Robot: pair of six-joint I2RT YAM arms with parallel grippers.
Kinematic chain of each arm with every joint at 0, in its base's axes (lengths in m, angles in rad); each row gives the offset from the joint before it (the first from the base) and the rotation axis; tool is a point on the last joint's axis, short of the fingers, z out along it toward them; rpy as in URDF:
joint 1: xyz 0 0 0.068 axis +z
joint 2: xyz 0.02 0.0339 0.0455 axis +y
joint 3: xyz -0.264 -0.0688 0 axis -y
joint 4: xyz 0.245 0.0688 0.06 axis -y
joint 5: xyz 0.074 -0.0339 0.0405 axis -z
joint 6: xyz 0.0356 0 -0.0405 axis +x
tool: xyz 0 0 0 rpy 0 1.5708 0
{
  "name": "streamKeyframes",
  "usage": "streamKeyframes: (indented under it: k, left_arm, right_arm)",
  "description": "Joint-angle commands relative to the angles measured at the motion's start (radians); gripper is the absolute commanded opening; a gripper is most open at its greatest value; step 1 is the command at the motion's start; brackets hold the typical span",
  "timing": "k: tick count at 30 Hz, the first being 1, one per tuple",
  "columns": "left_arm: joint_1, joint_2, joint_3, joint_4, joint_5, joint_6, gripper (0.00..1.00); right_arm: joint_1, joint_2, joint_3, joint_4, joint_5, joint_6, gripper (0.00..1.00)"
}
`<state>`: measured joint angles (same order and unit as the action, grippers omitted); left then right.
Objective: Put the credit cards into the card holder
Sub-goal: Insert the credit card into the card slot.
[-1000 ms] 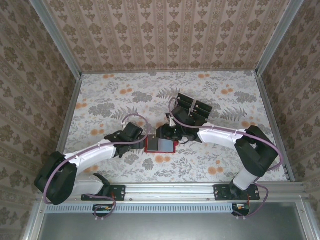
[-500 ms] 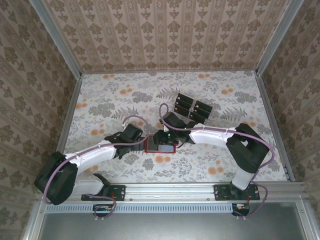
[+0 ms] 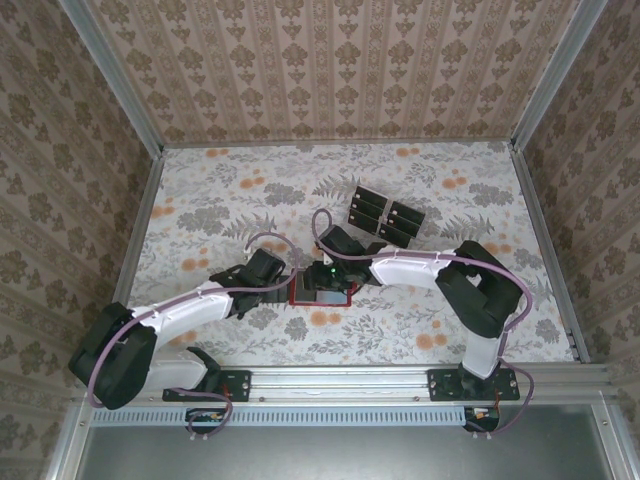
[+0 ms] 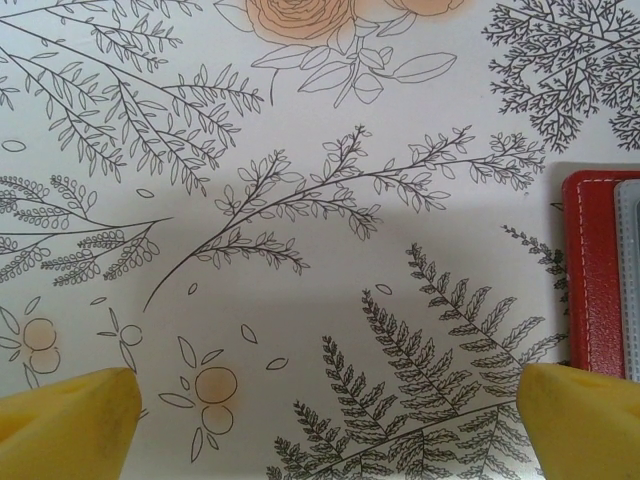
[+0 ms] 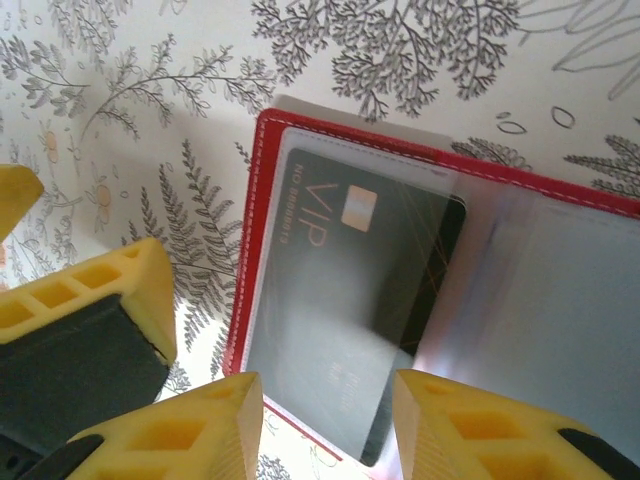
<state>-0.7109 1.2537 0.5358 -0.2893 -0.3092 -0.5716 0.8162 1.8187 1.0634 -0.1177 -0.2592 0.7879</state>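
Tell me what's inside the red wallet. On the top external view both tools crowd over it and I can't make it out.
Observer: The right wrist view shows the red wallet lying open, with a dark VIP card in it, partly under a clear sleeve.
Operator: Is the left tool gripping anything?
Observer: No. In the left wrist view the left tool is open over bare tablecloth. The wallet's edge lies just to one side.

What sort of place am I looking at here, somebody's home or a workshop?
Probably a staged robot test booth, not a home: wallpapered panels held in bare metal framing, a floral table cover, and a left arm and right arm bolted to a metal rail at the table's near edge.
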Motion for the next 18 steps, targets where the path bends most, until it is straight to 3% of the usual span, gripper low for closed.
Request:
streamKeyframes:
  k: [1,10,18]
  left_arm:
    - [0.002,0.009,-0.010,0.006,0.012,0.003,1.00]
    - [-0.004,-0.002,0.013,-0.024,0.014,0.010,1.00]
    - [-0.032,-0.014,0.046,-0.042,0.025,0.000,1.00]
  right_arm:
    - [0.008,0.028,0.030,0.015,-0.018,0.011,0.39]
    - [0.008,-0.059,0.027,-0.031,0.010,-0.017,0.39]
    - [0.008,-0.248,-0.066,-0.232,0.243,0.006,0.41]
